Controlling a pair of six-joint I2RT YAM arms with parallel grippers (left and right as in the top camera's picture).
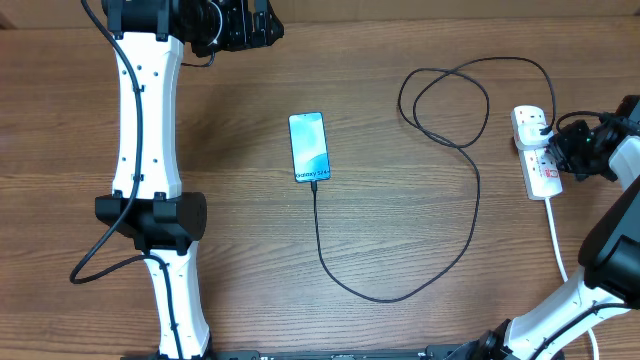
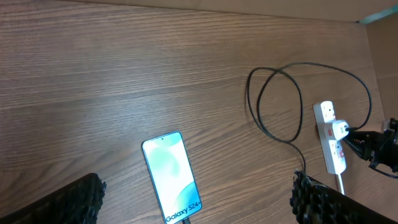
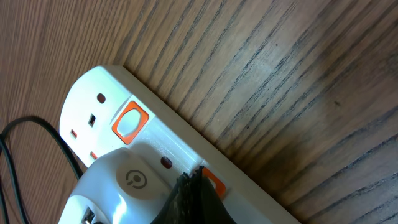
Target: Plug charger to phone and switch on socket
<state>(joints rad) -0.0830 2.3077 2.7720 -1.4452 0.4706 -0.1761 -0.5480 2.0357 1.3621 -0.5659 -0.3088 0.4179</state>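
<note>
The phone (image 1: pixel 309 147) lies flat mid-table, its light-blue screen lit; it also shows in the left wrist view (image 2: pixel 172 176). The thin black charger cable (image 1: pixel 470 200) is plugged into the phone's near end, curves right, loops, and runs to a white plug (image 1: pixel 540 123) seated in the white socket strip (image 1: pixel 536 158). My right gripper (image 3: pixel 198 186) is shut, its tip pressed on an orange switch (image 3: pixel 212 182) of the strip (image 3: pixel 155 143) beside the white plug (image 3: pixel 124 186). My left gripper (image 2: pixel 196 202) is open and empty, high above the table, beyond the phone and to its left.
A second orange switch (image 3: pixel 129 121) sits by the strip's free end outlet. The strip's thick white cord (image 1: pixel 556 240) runs toward the front edge. The left arm (image 1: pixel 145 150) stretches along the table's left side.
</note>
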